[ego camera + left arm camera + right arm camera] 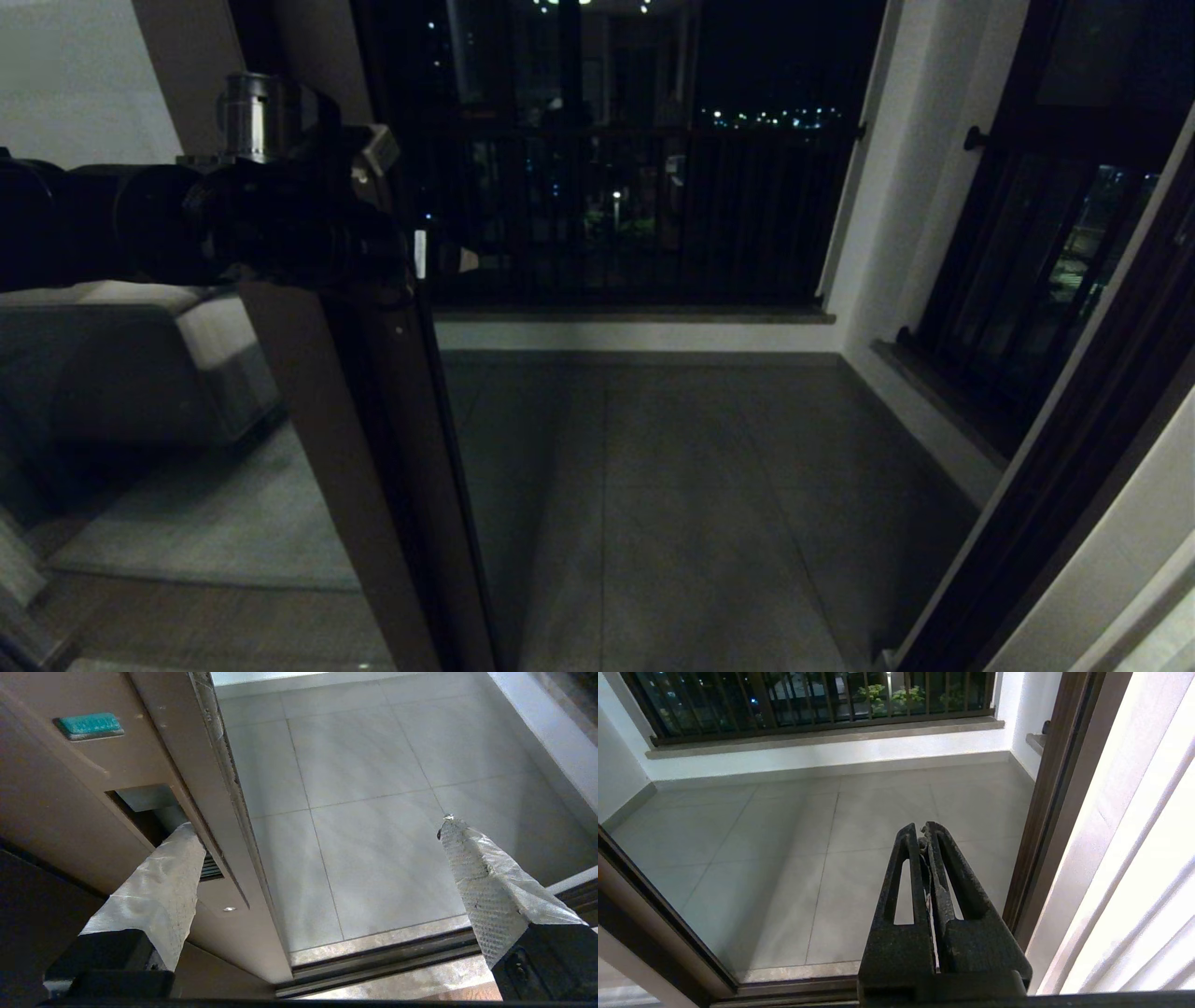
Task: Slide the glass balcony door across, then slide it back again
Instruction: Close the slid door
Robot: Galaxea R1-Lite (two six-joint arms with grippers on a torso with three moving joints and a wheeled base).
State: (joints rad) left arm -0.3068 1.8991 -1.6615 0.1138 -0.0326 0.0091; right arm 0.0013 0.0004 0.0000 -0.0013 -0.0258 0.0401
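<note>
The glass balcony door [359,485] stands slid to the left, its dark brown stile [163,742] at the edge of an open doorway. My left gripper [439,257] is at the stile, about chest height. In the left wrist view the left gripper [317,828] is open and straddles the stile's edge. One taped finger [163,882] has its tip in the recessed handle slot [145,807]. The other finger [481,877] hangs free over the balcony floor. My right gripper [922,828] is shut on nothing, low in front of the opening.
The doorway gives onto a tiled balcony floor [672,504] with a black railing [635,215] behind. The floor track [373,961] runs along the threshold. The dark door jamb [1045,812] and a barred side window [1046,261] stand on the right. A sofa [121,373] shows in the glass at left.
</note>
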